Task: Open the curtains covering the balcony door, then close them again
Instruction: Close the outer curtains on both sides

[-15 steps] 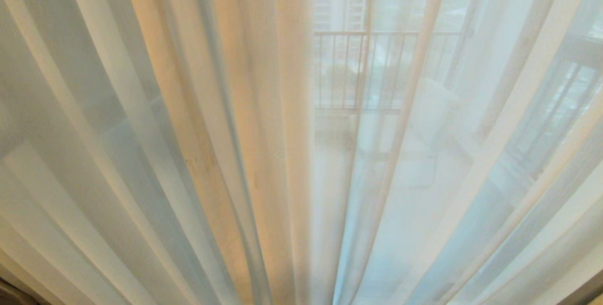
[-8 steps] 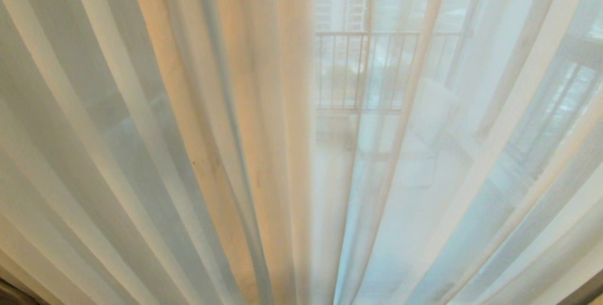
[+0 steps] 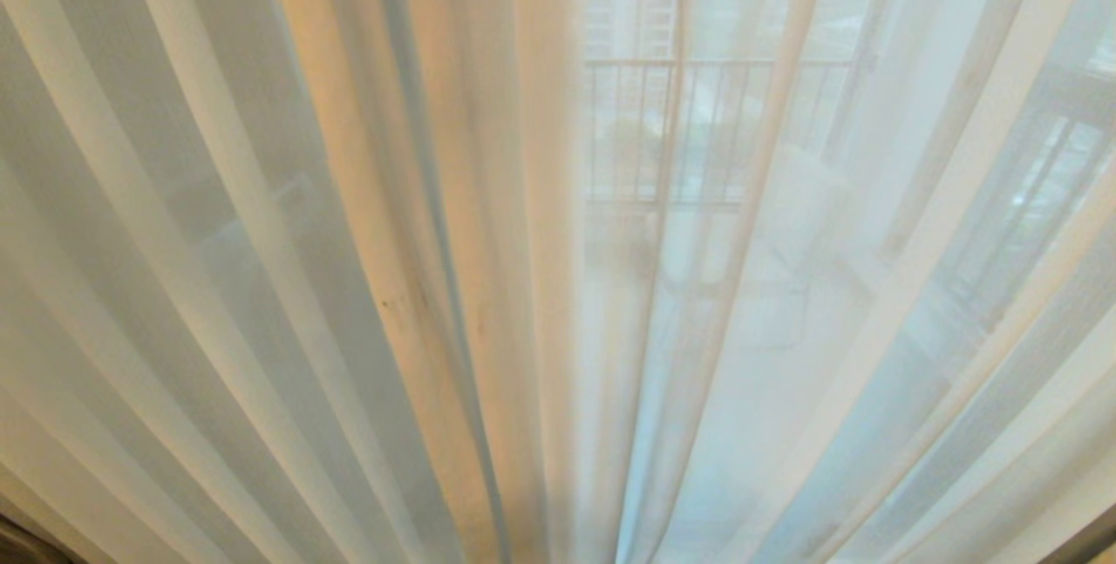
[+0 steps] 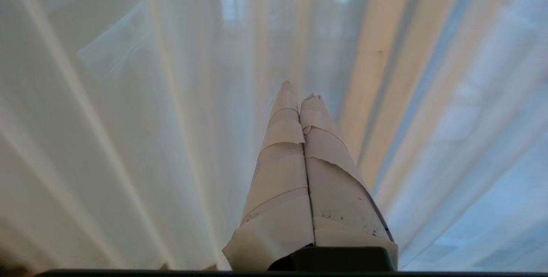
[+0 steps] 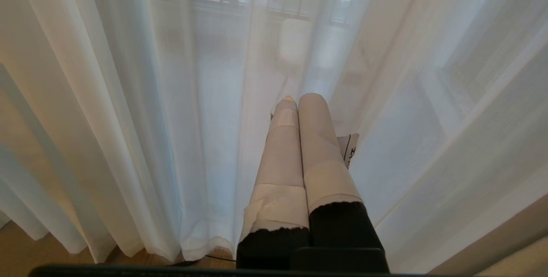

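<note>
Thin white sheer curtains hang shut across the whole head view, with a denser, warm-tinted bunch of folds in the middle. The balcony door is hidden behind them; only a balcony railing shows faintly through. Neither arm appears in the head view. In the left wrist view my left gripper is shut with nothing in it, its taped fingers pointing at the curtains. My right gripper is also shut and empty, low in front of the curtains near their hem.
Wooden floor shows below the hem, with a thin dark cable lying on it. A beige-brown strip runs along the sheers' far right side. A pale blocky shape stands out on the balcony behind the fabric.
In the head view the folds left of the middle have drifted slightly to the right. The right half of the sheers and the railing behind it stay put.
</note>
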Robot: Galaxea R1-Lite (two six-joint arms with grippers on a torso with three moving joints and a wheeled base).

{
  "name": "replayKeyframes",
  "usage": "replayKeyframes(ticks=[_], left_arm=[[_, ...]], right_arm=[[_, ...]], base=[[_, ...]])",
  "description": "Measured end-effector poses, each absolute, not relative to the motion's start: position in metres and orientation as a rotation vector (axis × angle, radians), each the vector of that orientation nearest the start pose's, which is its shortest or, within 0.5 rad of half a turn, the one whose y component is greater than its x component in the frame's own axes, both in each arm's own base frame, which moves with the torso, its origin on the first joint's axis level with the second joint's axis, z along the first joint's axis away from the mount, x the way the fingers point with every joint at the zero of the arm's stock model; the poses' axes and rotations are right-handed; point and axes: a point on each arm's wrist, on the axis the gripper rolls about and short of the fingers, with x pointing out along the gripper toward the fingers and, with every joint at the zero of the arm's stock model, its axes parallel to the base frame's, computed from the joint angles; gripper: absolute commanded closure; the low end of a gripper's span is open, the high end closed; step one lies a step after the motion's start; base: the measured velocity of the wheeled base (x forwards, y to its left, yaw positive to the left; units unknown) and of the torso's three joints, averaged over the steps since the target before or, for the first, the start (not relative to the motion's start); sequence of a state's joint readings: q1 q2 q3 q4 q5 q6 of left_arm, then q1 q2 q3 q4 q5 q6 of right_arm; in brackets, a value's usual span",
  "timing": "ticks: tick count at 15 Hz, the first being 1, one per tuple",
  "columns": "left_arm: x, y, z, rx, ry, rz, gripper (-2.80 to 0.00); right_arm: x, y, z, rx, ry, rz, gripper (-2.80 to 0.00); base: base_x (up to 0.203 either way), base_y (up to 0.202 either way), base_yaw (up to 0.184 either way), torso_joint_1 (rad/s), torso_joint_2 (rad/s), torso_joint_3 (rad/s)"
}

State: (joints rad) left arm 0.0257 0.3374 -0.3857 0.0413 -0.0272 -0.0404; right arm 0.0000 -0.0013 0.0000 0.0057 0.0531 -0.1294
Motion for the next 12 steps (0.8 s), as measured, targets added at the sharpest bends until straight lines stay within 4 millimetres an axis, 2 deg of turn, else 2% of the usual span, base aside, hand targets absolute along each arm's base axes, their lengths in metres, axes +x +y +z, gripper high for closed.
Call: replayKeyframes(ticks=[5, 8, 12], left_arm=[[-0.039, -0.002, 0.14, -0.039, -0.033, -0.089, 0.0], [-0.04, -0.002, 0.116, -0.034, -0.006, -0.089, 0.0], [-0.03, -0.002, 0.091, -0.034, 0.002, -0.086, 0.0]], right_arm=[[-0.023, 0.001, 0.075, -0.129, 0.001, 0.053, 0.0], [-0.023, 0.001, 0.075, -0.129, 0.001, 0.053, 0.0], [-0.023, 0.001, 0.075, -0.129, 0.001, 0.053, 0.0]], base=[[0.0, 0.0, 0.0, 0.0, 0.0, 0.0], [0.0, 0.0, 0.0, 0.0, 0.0, 0.0], [0.0, 0.0, 0.0, 0.0, 0.0, 0.0]])
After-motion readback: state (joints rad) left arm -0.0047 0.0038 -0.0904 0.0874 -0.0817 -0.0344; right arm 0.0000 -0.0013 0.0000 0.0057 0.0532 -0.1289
